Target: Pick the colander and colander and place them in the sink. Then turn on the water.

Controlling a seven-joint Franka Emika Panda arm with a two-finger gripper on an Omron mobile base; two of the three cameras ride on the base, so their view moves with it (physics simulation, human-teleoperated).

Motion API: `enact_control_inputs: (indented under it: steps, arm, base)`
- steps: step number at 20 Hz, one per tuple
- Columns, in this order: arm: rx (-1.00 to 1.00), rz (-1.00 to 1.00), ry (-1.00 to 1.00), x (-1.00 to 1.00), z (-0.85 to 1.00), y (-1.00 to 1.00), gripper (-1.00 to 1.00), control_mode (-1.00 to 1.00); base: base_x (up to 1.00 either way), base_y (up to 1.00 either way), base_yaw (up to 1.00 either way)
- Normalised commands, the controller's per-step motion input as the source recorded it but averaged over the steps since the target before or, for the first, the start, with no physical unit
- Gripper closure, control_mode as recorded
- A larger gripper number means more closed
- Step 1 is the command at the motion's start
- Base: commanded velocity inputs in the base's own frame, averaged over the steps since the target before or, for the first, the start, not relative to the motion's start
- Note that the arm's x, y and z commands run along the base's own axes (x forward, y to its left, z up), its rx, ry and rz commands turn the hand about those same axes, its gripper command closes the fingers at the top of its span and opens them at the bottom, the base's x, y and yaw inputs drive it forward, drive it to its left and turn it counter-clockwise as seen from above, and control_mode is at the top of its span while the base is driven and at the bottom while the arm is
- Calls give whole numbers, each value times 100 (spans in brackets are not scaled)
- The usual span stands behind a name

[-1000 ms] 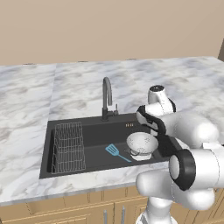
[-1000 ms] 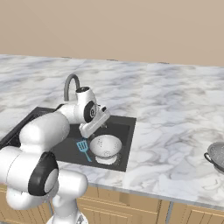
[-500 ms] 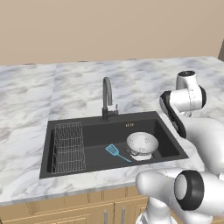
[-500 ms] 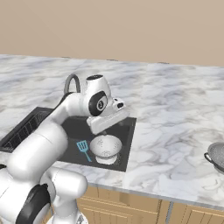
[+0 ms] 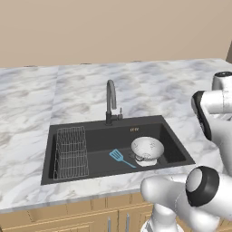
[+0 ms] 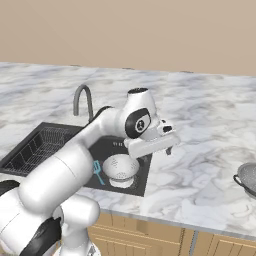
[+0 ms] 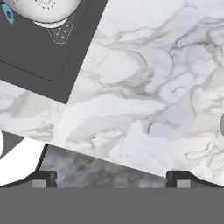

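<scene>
In the black sink [image 6: 30, 150], a wire dish rack [image 5: 71, 152] fills the left end, then a blue spatula [image 5: 118, 157], then the whitish colander [image 6: 120, 168] at the right end. The claw [image 6: 169, 142] hovers wide open and empty over the marble counter [image 6: 200, 170]. The darker grey colander [image 6: 247, 177] lies well right of it at the near edge.

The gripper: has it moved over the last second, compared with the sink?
Yes. The gripper has swung right, from over the sink beside the whitish colander to above the marble counter, jaws open and empty.
</scene>
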Motion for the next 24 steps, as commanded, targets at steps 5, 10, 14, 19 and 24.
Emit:
enact_control_inputs:
  steps: [5, 10, 14, 19, 24]
  arm:
    - [-3, -30, -8, -9, 0, -89, -100, -100]
    - [-7, -14, -25, 0, 1, -87, -100, -100]
    - [-7, -4, -30, 0, 0, -81, -100, -100]
    - [-1, -2, -20, 4, -2, -70, -100, -100]
    - [0, -2, -5, 33, -11, -56, -100, -100]
  base:
    - [0, 0, 0]
    - [0, 0, 0]
    - [0, 0, 0]
    - [0, 0, 0]
    - [0, 0, 0]
